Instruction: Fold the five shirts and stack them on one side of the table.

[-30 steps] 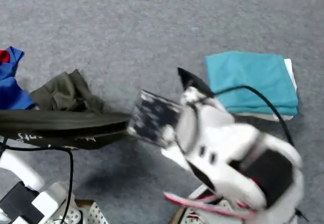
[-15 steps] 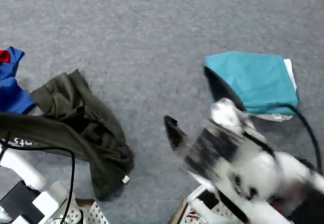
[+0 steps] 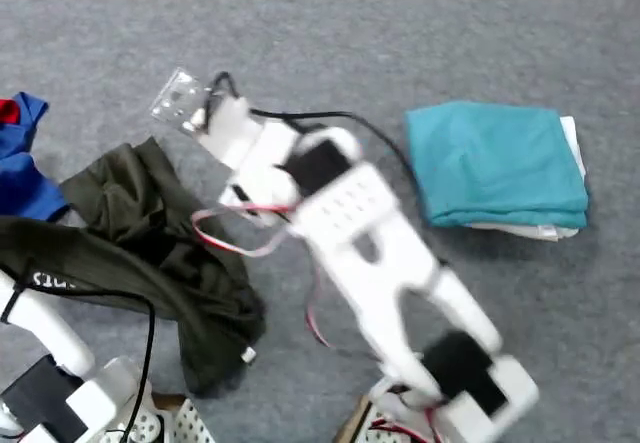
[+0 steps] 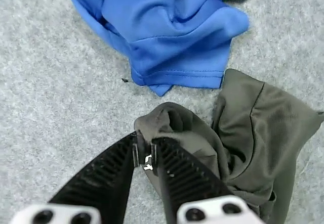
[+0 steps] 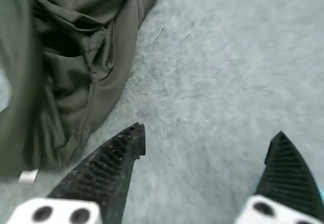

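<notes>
An olive shirt (image 3: 160,248) lies crumpled at the table's left, one part lifted as a dark band. My left gripper (image 4: 144,152) is shut on a fold of this olive shirt (image 4: 243,133). Just beyond it lies a crumpled blue shirt (image 4: 167,27), seen at the left edge as the blue shirt (image 3: 20,168) from above. My right arm (image 3: 340,213) stretches across the middle toward the olive shirt. Its gripper (image 5: 207,135) hangs open over bare table beside the olive shirt (image 5: 66,67). A folded teal shirt (image 3: 495,163) rests on a folded white shirt (image 3: 550,229) at the right.
The grey felt table (image 3: 330,53) is bare across the back and the middle. Red and black cables (image 3: 240,238) trail along the right arm. The left arm's white base (image 3: 60,383) stands at the front left corner.
My right arm swung from beside the teal stack to the left, over toward the olive shirt. The olive shirt, stretched out taut a second ago, has slumped into a heap.
</notes>
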